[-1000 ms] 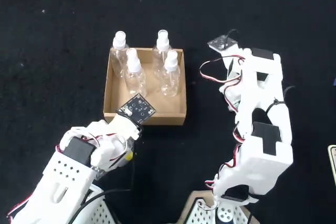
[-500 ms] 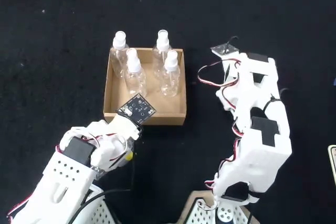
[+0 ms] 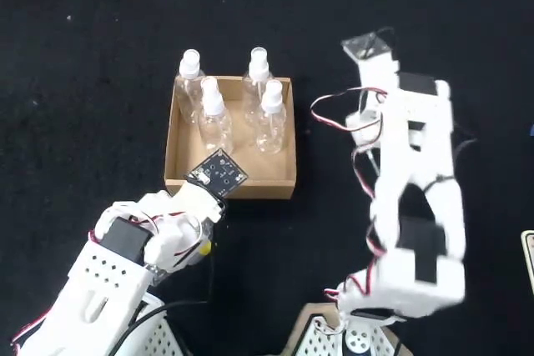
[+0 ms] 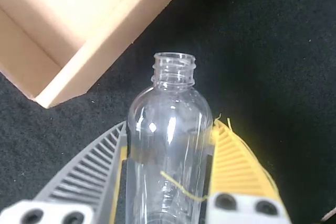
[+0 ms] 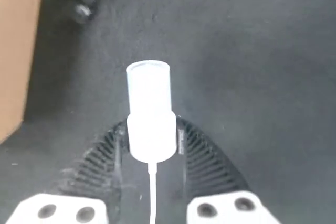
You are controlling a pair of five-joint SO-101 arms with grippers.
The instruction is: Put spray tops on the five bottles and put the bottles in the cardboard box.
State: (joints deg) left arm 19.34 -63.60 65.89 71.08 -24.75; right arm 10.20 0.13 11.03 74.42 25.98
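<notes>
The left tool is closed on the sides of an uncapped clear bottle, whose open neck points away from the wrist, near the cardboard box at its near wall. The right tool grips a white spray top by its collar, nozzle outward, above the black surface to the right of the box. Four capped bottles stand in the box's far half, with cardboard floor showing between them and the near wall. A strip of surface separates the box's right wall from the right arm.
</notes>
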